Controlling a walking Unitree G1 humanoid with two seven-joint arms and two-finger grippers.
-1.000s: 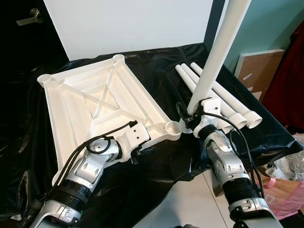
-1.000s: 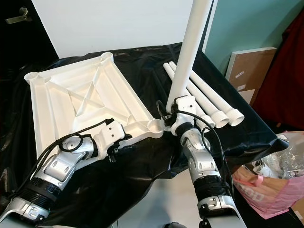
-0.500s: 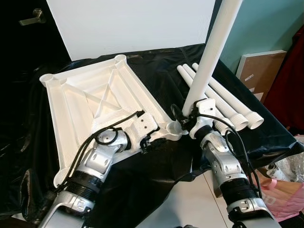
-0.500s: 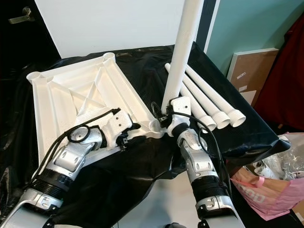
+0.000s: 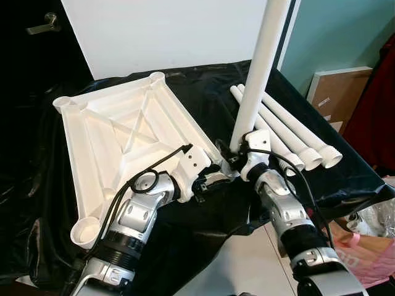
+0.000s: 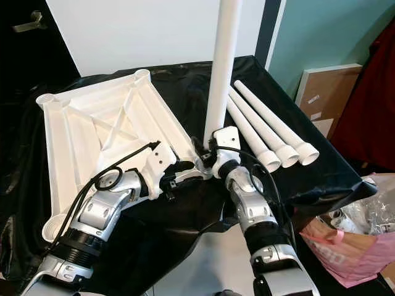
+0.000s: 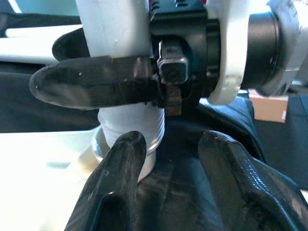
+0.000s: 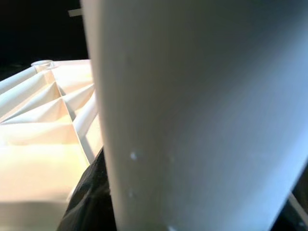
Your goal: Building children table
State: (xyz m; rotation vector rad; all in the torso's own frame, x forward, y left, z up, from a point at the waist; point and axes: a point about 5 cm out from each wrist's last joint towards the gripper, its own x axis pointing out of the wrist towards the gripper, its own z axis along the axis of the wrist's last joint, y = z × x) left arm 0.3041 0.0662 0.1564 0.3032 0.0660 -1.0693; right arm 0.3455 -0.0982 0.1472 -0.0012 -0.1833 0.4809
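Observation:
The white tabletop (image 5: 123, 132) lies upside down on the black cloth. My right gripper (image 5: 237, 155) is shut on a white leg (image 5: 258, 68), which stands upright with its threaded end (image 7: 137, 132) just over the near right corner socket (image 7: 97, 150). One of the right gripper's fingers (image 7: 91, 86) wraps across the leg. My left gripper (image 7: 168, 159) is open at that same corner, low beside the socket, one fingertip touching the leg's threaded end. Three spare legs (image 5: 290, 129) lie side by side to the right.
A black cloth (image 5: 203, 83) covers the work table, whose front edge drops to a pale floor (image 5: 247, 265). A white board (image 5: 173, 31) leans behind. A brown panel (image 5: 336, 86) and a pink bag (image 6: 352, 246) sit to the right.
The leg has swung from tilted to upright and shifted left to just over the corner socket. My left arm has slid along the tabletop's edge to that corner.

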